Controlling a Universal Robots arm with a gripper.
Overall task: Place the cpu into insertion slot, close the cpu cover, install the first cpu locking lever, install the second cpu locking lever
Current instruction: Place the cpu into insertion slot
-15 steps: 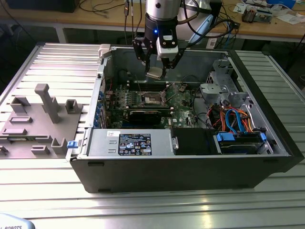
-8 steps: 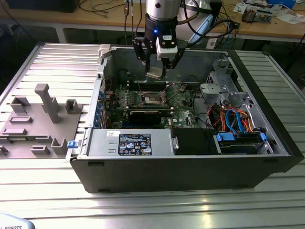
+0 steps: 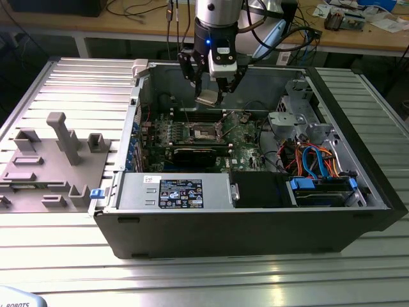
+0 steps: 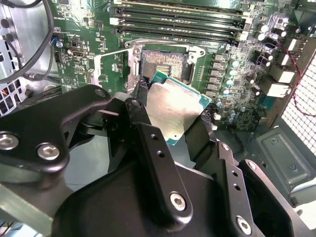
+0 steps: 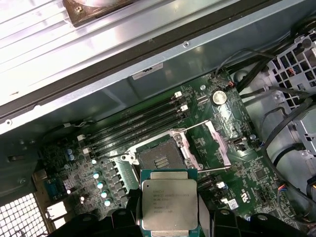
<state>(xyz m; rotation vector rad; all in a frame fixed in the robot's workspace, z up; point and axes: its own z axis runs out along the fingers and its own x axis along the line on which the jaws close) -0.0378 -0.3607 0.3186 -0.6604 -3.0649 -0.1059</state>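
Grips the cpu (image 4: 173, 111) in the closed end effector (image 3: 212, 93), hovering above the uncovered insertion slot (image 5: 158, 160) inside the computer case (image 3: 255, 224).

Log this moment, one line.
tool: shut on cpu | cpu: held aloft, unseated | insertion slot: empty | cpu cover: open

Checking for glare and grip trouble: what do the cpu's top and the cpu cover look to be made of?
The cpu: dull silver-grey metal lid, matte with soft reflections, sitting on a green board edge. The cpu cover: thin bright metal, likely steel judging by its glints, though the alloy can't be told.
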